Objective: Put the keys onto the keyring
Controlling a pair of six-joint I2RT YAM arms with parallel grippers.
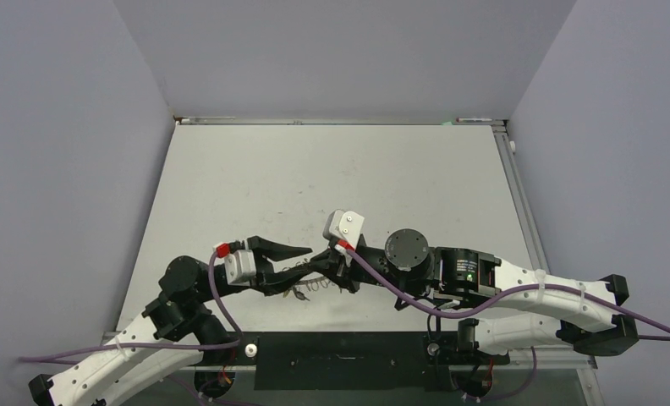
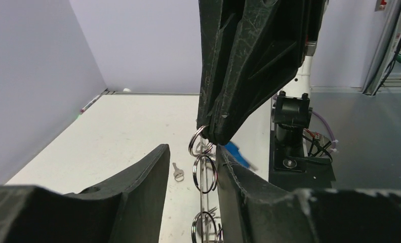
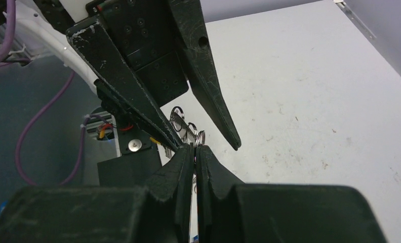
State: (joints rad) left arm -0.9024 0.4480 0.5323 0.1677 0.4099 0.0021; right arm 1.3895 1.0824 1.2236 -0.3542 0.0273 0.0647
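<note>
Since both arms meet just past the near edge of the bench [image 2: 117, 131], that's where everything is happening. The right tool [image 3: 194, 151] has its jaws squeezed practically together, and it looks pinched on one of the small loops of the keyring [image 2: 195, 172], so the ring dangles off its tip above the bench with more loops strung out below. The left tool [image 1: 306, 262] comes in from the other side with its jaws partly apart, straddling those hanging loops. One finger sits right up against them, but I can't see it clamping anything, so I'd call it open and empty-handed. Just behind that finger there's a key with a blue tag [image 2: 236, 153]. It's right beside the loops, but honestly I can't tell whether it's threaded on or just close by. A bit further out, a plain silver key [image 2: 177, 172] lies flat on the bench by itself, well apart from the ring. So my read on progress: early-to-middle at best. The ring is lifted and presented, which is the setup half. At least that silver key has yet to go on, maybe the blue one too, and other keys are visible at the loops by the left tool. Beyond that it's only scuffed bench back to the far wall.
</note>
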